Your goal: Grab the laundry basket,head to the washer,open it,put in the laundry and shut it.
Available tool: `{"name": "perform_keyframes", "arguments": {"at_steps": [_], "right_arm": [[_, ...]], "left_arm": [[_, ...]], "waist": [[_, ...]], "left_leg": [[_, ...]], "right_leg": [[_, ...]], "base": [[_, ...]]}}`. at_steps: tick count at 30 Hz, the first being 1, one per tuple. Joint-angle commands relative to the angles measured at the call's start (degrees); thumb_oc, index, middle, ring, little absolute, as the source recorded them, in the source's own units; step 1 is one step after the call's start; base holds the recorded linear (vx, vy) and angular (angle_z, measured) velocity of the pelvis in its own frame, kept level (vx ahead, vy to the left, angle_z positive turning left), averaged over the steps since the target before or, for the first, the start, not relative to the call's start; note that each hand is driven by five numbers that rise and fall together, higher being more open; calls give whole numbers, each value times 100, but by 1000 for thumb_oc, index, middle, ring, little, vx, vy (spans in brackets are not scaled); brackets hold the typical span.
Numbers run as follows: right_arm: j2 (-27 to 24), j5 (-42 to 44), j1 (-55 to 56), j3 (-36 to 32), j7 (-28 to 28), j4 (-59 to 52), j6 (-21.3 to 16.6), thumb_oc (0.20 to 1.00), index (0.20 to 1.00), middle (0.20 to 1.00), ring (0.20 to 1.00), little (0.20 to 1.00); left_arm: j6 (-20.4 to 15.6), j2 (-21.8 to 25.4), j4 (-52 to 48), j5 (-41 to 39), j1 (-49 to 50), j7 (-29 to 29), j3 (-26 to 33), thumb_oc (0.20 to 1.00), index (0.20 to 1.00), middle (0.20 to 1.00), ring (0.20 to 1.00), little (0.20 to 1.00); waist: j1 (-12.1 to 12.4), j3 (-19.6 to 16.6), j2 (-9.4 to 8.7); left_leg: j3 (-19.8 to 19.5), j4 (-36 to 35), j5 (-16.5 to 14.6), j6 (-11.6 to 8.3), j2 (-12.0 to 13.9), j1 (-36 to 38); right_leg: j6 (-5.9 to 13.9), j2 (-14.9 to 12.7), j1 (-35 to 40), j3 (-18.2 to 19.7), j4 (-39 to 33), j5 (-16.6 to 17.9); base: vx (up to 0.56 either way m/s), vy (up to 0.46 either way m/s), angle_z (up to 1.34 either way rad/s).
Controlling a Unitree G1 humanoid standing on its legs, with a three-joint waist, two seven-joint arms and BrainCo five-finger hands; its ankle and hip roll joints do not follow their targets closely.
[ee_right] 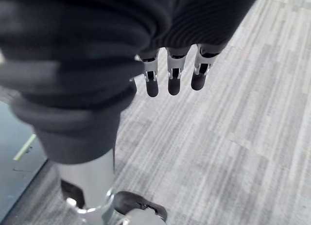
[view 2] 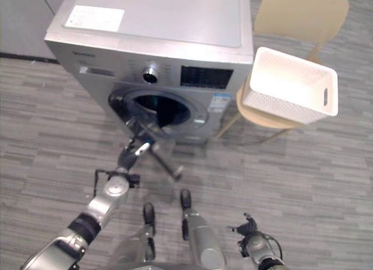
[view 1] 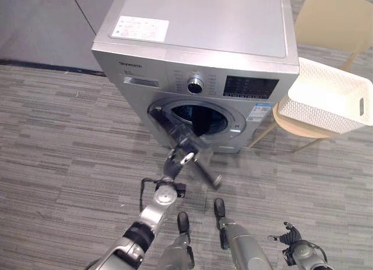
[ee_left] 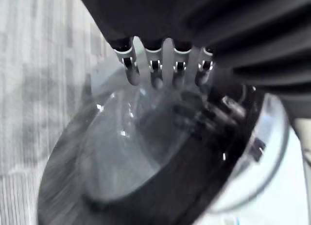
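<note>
A silver front-loading washer (view 1: 198,31) stands ahead, its round door (view 1: 192,150) swung out toward me and the dark drum (view 1: 201,118) exposed. My left hand (view 1: 179,160) reaches forward onto the door. In the left wrist view its straight fingers (ee_left: 154,72) lie against the door's glass bowl (ee_left: 146,152). To the right of the washer, a white perforated laundry basket (view 1: 326,98) sits tilted on a chair, and its inside looks plain white. My right hand (view 1: 293,242) hangs low at the lower right, with relaxed fingers (ee_right: 171,74) over the floor.
The basket rests on a pale wooden chair (view 1: 332,19) right beside the washer. Grey striped carpet (view 1: 64,141) covers the floor all around. A dark wall base (view 1: 41,65) runs behind the washer on the left.
</note>
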Motion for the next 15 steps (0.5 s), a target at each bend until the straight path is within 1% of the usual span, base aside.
{"name": "perform_keyframes", "arguments": {"at_steps": [1, 3, 4, 5, 7, 10, 12, 15], "right_arm": [[-324, 259, 135, 198, -176, -135, -127, 1000, 1000, 1000, 1000, 1000], [-367, 258, 146, 219, -187, -183, -158, 1000, 1000, 1000, 1000, 1000], [-367, 258, 146, 219, -187, -183, -158, 1000, 1000, 1000, 1000, 1000], [-420, 230, 138, 286, -193, -228, -171, 1000, 1000, 1000, 1000, 1000], [-501, 175, 77, 393, -171, -180, -176, 1000, 1000, 1000, 1000, 1000], [-626, 148, 30, 519, -119, -145, -188, 1000, 1000, 1000, 1000, 1000], [-684, 152, 41, 552, -80, -149, -215, 1000, 1000, 1000, 1000, 1000], [-693, 198, 104, 513, -42, -119, -262, 1000, 1000, 1000, 1000, 1000]], "left_arm": [[-440, -747, -393, 222, -716, -114, -369, 1000, 1000, 1000, 1000, 1000], [-396, -759, -200, 483, -873, -72, -430, 1000, 1000, 1000, 1000, 1000], [-397, -759, -199, 483, -873, -72, -430, 1000, 1000, 1000, 1000, 1000], [-289, -779, 466, 816, -1149, 3, -441, 1000, 1000, 1000, 1000, 1000], [-175, -694, 1443, 1174, -1625, 76, -385, 1000, 1000, 1000, 1000, 1000], [-93, -317, 2478, 1411, -2340, 152, -270, 1000, 1000, 1000, 1000, 1000], [-96, -67, 2782, 1487, -2640, 124, -227, 1000, 1000, 1000, 1000, 1000], [-163, 174, 2678, 1463, -2696, 110, -125, 1000, 1000, 1000, 1000, 1000]], "waist": [[-346, -246, 171], [-398, -250, 219], [-397, -250, 220], [-471, -255, 247], [-570, -244, 283], [-693, -290, 324], [-720, -339, 336], [-684, -369, 320]], "left_leg": [[-156, 157, -39, -139, 12, 47], [-126, 111, -45, -141, 10, 103], [-126, 110, -45, -141, 10, 104], [-85, 65, -41, -149, 19, 136], [-21, 16, -34, -158, 36, 153], [76, -34, -23, -174, 71, 96], [121, -42, 0, -185, 100, 35], [133, -25, 6, -191, 124, 10]], "right_leg": [[228, 95, 1124, -17, -1031, -196], [230, 88, 1140, 6, -1019, -216], [230, 88, 1140, 6, -1019, -216], [237, 95, 1112, 31, -987, -222], [258, 114, 1040, 76, -916, -227], [308, 138, 874, 117, -861, -183], [337, 141, 776, 126, -850, -146], [362, 129, 771, 87, -870, -127]], "base": [[30, 25, -16], [21, 29, -12], [20, 39, -16], [19, 42, -23], [10, 56, -14], [0, 41, -22], [2, 7, -21], [19, -19, -9]]}}
